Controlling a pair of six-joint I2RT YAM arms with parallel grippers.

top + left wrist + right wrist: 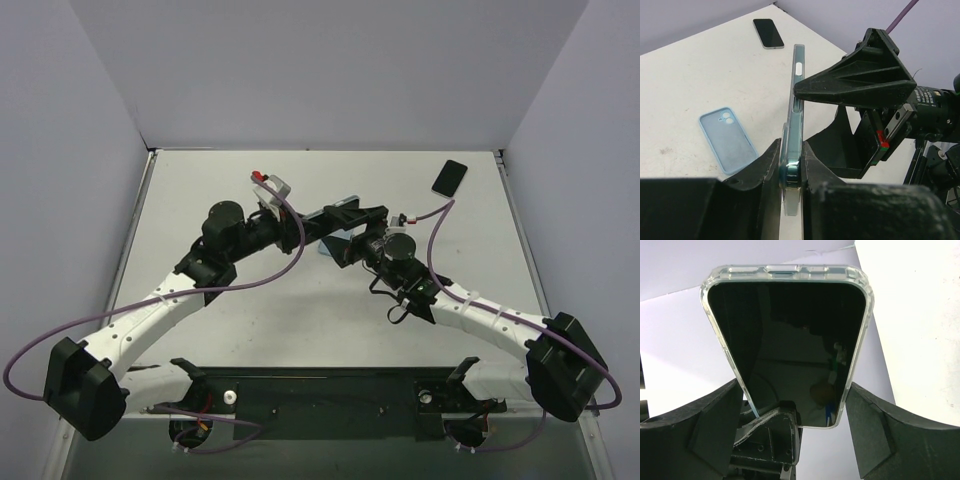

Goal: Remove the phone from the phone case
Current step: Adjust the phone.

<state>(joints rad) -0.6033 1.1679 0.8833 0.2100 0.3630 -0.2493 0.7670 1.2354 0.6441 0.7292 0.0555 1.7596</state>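
Clear phone case [796,100], phone [790,350] inside, sits pinched in the left end effector [792,170]; the right end effector [795,407] straddles it, wide. Unlike the right wrist view, the left shows an empty blue case [727,140] at nine o'clock.

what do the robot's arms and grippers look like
The left arm and right arm each have a white link, black joints and a bulky black housing at the base. A purple cable loops along each. The left gripper and right gripper have black wedge-shaped fingers; the right one's are ribbed triangles, with a small red and green mark behind them.
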